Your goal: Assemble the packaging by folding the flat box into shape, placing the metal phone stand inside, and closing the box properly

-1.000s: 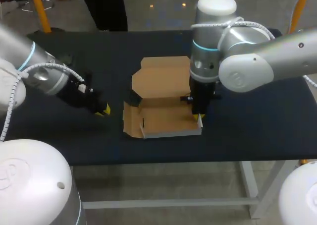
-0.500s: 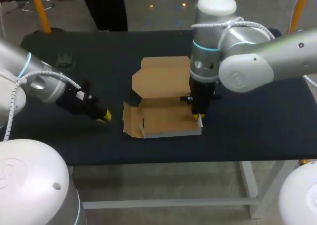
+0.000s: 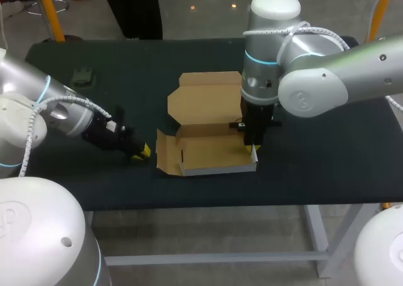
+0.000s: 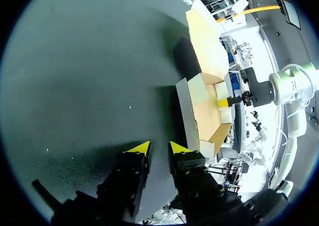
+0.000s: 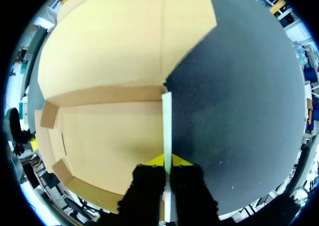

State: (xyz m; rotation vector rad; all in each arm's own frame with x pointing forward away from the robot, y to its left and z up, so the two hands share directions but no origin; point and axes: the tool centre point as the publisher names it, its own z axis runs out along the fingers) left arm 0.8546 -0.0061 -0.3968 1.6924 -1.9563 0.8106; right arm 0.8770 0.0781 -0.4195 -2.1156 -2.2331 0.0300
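While the right arm (image 3: 315,78) has kept its post, the left arm (image 3: 56,113) has come down towards the dark table (image 3: 327,147) over the last second, and the entries run as follows. Box (image 3: 208,150): brown cardboard, mid-table, half formed; lid (image 3: 208,100) lying open toward the far side, base tray with front and right walls raised, left flap (image 3: 165,154) splayed outward. It has not shifted. Right gripper (image 3: 252,148): unmoved, closed thin on the tray's right wall (image 5: 167,121), whose pale edge runs up between the two yellow tips in the right wrist view; it reads as a brace holding the box in place. Left gripper (image 3: 143,150): now low over the table just beside the left flap, where a second ago it hung higher; tips narrowly parted, nothing between them, pointed at the box's near left corner in its own wrist view. Small grey item (image 3: 82,77): far left of the table, well apart from the box, too small to identify; possibly the stand. Judgement: folding is unfinished, nothing lies inside the tray, and the left gripper appears placed to raise the left flap next.
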